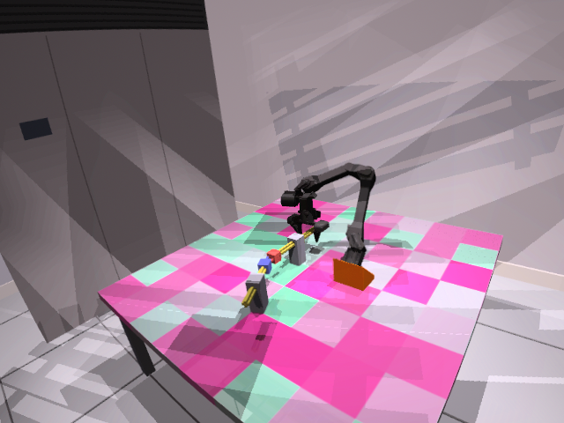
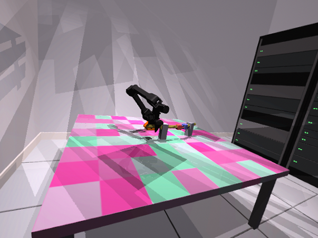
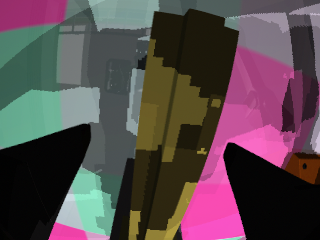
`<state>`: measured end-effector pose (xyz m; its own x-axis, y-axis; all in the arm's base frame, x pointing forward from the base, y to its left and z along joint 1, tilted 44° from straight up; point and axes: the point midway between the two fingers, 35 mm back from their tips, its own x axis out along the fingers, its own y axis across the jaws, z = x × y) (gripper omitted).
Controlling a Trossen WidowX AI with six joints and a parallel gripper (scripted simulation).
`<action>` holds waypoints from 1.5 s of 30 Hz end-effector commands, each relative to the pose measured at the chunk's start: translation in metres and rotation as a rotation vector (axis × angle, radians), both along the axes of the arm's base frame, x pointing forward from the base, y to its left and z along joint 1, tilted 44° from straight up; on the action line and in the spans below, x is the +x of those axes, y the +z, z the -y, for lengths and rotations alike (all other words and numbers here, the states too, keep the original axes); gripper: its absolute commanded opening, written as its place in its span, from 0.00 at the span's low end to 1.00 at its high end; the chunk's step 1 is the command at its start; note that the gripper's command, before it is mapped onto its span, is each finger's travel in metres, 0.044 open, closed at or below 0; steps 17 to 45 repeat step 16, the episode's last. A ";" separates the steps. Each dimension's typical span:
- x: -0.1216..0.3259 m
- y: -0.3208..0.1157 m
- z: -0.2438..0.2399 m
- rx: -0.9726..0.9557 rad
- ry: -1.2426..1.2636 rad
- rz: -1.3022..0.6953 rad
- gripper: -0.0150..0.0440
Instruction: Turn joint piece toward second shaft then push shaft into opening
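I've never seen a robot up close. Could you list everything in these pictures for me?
table: one, pink, green and pale checks, on the tiled floor
upright blocks: two, grey, on the table
shafts: two, yellow, one through each block
red piece: one, between the blocks
blue piece: one, beside the red piece
orange wedge: one, by the arm's foot
cabinet rack: black, green lights, behind the table
arm: one, black, on the table
gripper: one, black, open around one shaft
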<state>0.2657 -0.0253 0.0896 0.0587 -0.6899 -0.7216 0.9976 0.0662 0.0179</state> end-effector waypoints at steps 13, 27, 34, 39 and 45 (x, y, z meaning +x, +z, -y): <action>-0.001 0.014 -0.014 0.006 0.000 -0.003 1.00; -0.002 0.020 -0.020 0.008 0.000 -0.006 1.00; -0.002 0.020 -0.020 0.008 0.000 -0.006 1.00; -0.002 0.020 -0.020 0.008 0.000 -0.006 1.00; -0.002 0.020 -0.020 0.008 0.000 -0.006 1.00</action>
